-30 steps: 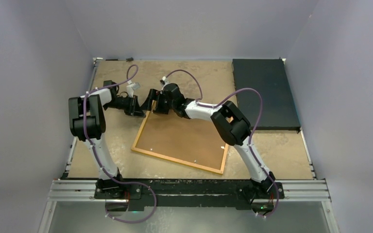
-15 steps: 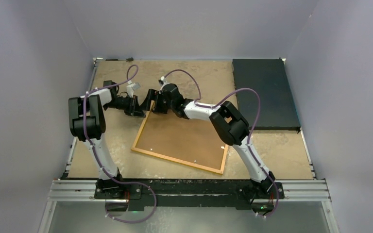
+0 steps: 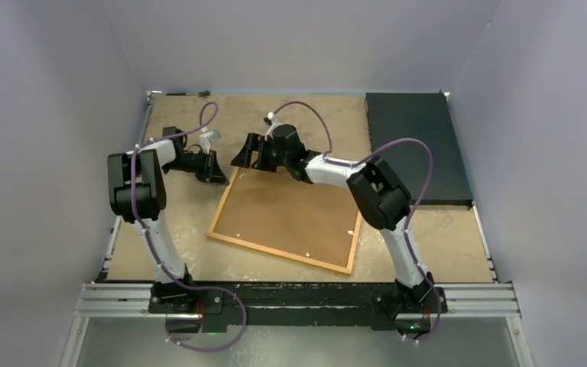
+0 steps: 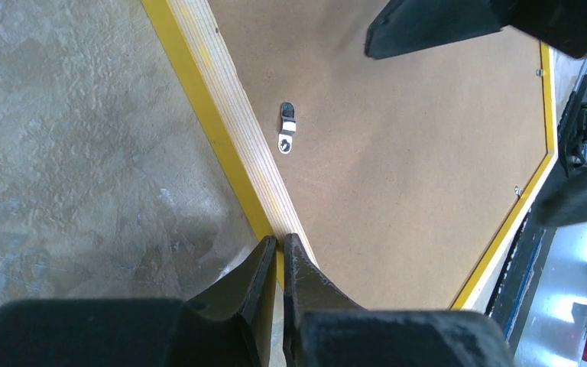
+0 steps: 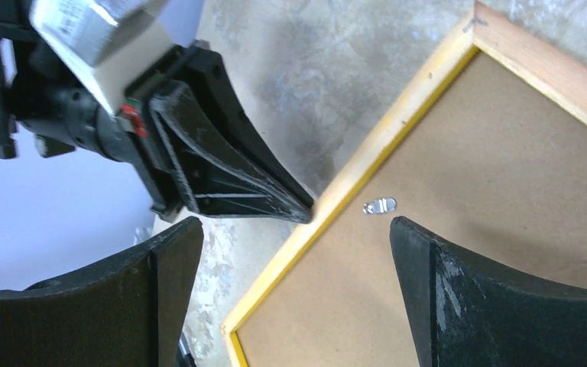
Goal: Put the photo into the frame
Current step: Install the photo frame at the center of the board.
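The frame (image 3: 279,255) lies face down on the table, its thin yellow border around a brown backing board (image 3: 287,218). The photo is not in view. My left gripper (image 3: 224,178) is shut, its tips resting on the frame's left rim (image 4: 222,99), as the left wrist view (image 4: 280,241) shows. My right gripper (image 3: 246,153) is open and empty, hovering above the frame's far left corner. In the right wrist view (image 5: 294,226) it spans the frame's border (image 5: 367,164), with the left gripper's tips (image 5: 302,210) just beyond it.
A dark rectangular mat (image 3: 416,149) lies at the far right of the table. A small metal turn clip (image 4: 287,128) sits on the backing board near the left rim; it also shows in the right wrist view (image 5: 380,206). Grey walls enclose the table.
My right gripper has moved up and to the right, away from my left gripper and the frame's corner. The left gripper and the frame have not moved.
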### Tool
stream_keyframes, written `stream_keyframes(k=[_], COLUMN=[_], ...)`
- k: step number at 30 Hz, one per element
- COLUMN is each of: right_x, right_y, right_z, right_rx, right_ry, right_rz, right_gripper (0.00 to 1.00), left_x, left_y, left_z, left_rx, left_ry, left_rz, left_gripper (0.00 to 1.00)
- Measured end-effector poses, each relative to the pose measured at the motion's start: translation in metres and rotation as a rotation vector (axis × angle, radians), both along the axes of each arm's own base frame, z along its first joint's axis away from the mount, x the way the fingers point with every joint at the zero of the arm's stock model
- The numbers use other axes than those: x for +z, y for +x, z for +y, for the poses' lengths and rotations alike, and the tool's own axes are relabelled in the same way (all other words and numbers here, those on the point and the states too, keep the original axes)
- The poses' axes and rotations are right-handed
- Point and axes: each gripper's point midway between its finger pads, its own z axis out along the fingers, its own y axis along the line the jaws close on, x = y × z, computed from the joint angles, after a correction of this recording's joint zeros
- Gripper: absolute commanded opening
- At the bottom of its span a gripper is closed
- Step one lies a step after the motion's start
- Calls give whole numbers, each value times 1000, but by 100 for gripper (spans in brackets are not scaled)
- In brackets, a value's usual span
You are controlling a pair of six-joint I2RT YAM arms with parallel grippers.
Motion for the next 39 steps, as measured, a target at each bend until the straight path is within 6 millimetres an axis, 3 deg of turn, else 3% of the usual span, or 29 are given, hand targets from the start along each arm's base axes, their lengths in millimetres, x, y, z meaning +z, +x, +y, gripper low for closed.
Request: stream_keyframes(k=[7,20,39], right_x=[-40,-39,-40], right_y=[-11,-12,-8], right_z=[2,27,37], right_rx=[13,37,30], right_ry=[-48,-25,-22], right_rz=[56,38,32], right_gripper=[94,93,93], left_x=[0,0,0], left_y=[0,0,0], left_z=[0,0,0], left_rx=[0,-4,-15], left_ry=[0,0,-1], left_rz=[0,-3,-15], left_gripper=[4,3,3])
